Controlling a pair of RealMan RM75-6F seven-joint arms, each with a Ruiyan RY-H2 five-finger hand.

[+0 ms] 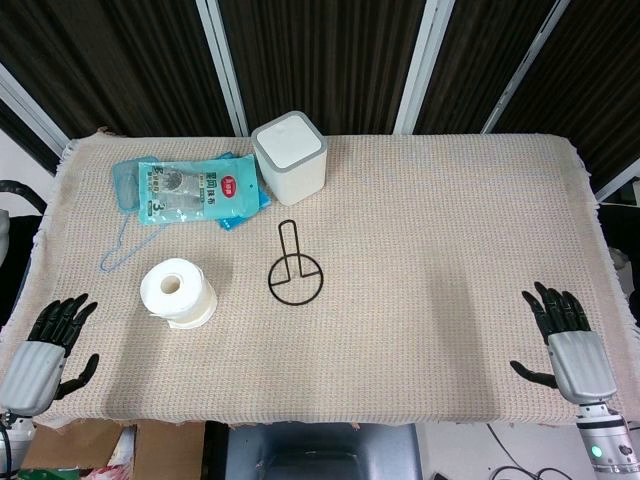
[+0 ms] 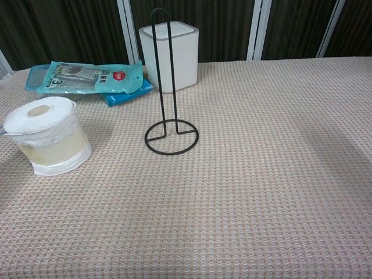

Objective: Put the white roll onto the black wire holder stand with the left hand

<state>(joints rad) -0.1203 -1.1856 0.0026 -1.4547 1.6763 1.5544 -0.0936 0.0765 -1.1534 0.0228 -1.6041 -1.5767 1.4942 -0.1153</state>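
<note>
White roll point(image 1: 176, 291) upright beside wire stand point(image 1: 293, 262); bin point(image 1: 290, 157), packets point(image 1: 192, 190) behind; both robot hands spread, empty

Tabletop point(image 1: 420, 300): rectangular, covered edge to edge by a beige woven cloth point(image 2: 261, 174) with a fine waffle texture; frayed fringe along the left and near edges.

Back wall: dark ribbed panels point(image 1: 330, 60), near black, divided by slanting white frame strips point(image 1: 222, 65); in the chest view the same strips stand upright behind the tabletop.

Floor, near edge: grey container point(image 1: 320, 455) below the tabletop's front, cardboard box point(image 1: 130, 450) to its left, loose cables point(image 1: 520, 470) at lower right.

Light: even, diffuse, from overhead; soft broad shadows fall across the right part of the cloth.
</note>
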